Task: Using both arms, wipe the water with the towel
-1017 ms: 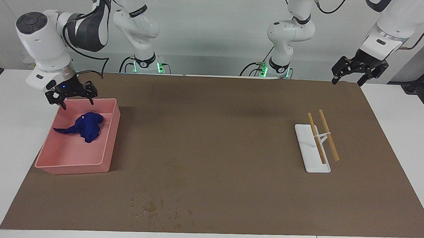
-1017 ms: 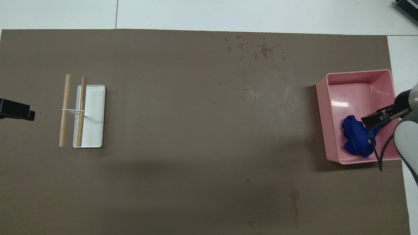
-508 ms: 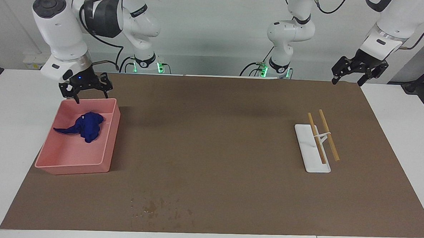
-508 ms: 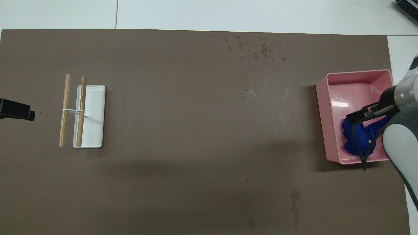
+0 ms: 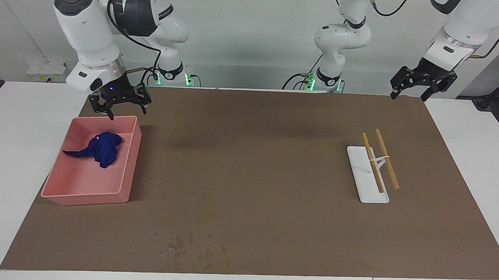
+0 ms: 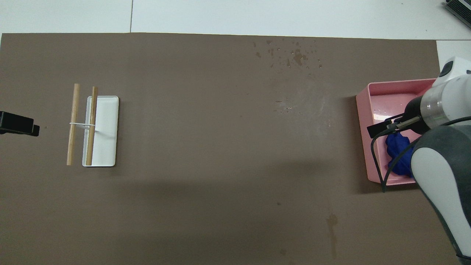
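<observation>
The towel [image 5: 101, 148], a soft, crumpled royal-blue wad drawn out into 1 thin tail that points toward the right arm's end of the table, lies in the smooth pink tray [image 5: 126, 174], in the half nearer the robots. The right gripper [image 5: 119, 102] hangs with fingers spread and empty above the tray's rim toward the table's middle, clear of the towel. The left gripper [image 5: 422, 83], released, waits over the mat's [image 5: 257, 165] end away from the tray; water [image 5: 186, 244] speckles the mat's edge farthest from the robots.
</observation>
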You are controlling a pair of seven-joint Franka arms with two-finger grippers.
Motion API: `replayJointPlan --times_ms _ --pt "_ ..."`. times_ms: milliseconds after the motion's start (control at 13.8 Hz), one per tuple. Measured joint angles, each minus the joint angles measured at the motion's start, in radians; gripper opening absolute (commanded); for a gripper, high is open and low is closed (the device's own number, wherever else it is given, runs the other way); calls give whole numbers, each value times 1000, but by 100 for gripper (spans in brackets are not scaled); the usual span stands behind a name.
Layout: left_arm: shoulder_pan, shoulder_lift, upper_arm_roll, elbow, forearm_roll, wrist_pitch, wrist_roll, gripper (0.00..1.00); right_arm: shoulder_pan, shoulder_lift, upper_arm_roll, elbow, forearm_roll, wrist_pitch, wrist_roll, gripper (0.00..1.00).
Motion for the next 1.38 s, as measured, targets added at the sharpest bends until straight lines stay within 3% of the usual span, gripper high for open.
replayJointPlan --times_ms 291,581,1380 --pt "0 0 0 0 0 0 0 100 16 0 -12 4 26 -48 46 100" --pt "0 0 0 0 0 0 0 100 122 0 -107 27 39 -87 82 100" --pt "0 0 0 0 0 0 0 100 218 1 -206 29 39 -85 86 100"
